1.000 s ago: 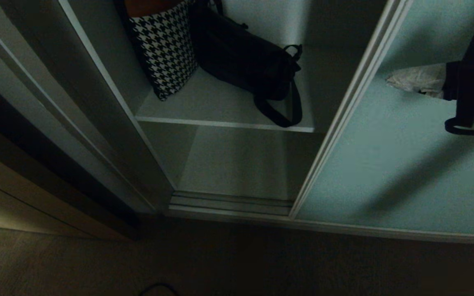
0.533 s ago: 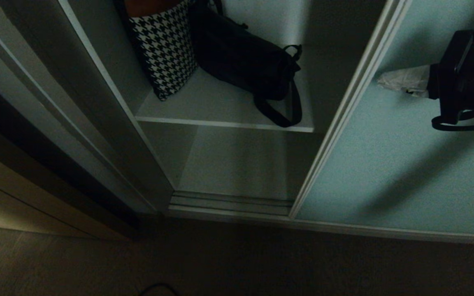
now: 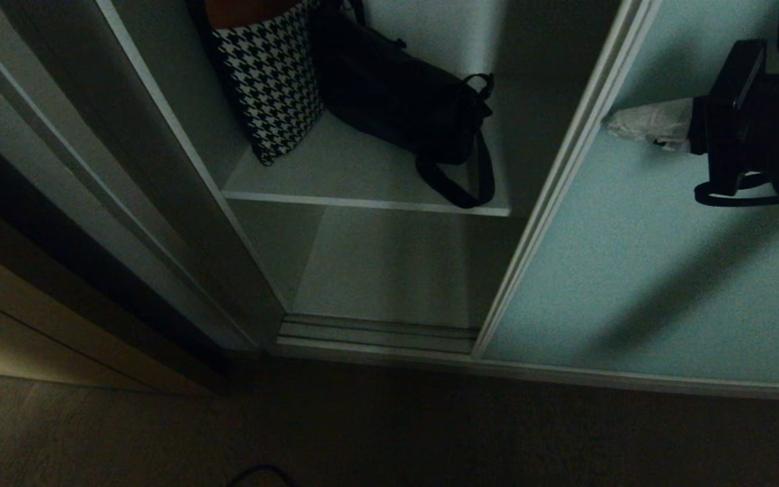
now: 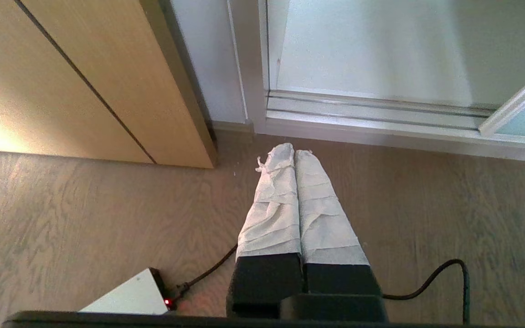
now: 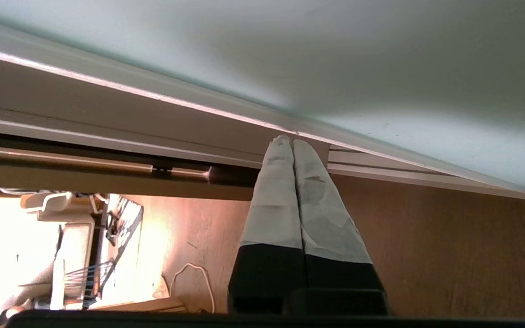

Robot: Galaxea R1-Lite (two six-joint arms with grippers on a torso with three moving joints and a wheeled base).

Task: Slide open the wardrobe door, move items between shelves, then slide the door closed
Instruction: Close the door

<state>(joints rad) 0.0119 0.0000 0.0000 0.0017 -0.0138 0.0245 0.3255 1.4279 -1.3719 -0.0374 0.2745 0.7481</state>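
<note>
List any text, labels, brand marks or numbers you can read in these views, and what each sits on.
None: no view shows a readable word, number or sign.
Black bag: no legible tag or brand mark shows.
Houndstooth bag: pattern only, no lettering.
Sliding wardrobe door: plain frosted panel.
White box on the floor: a red light, no print.

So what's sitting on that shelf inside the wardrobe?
On the shelf sit a black bag with a strap loop hanging over the front edge and a black-and-white checked bag beside it. The bags' tops are cut off, and their insides are hidden.
</note>
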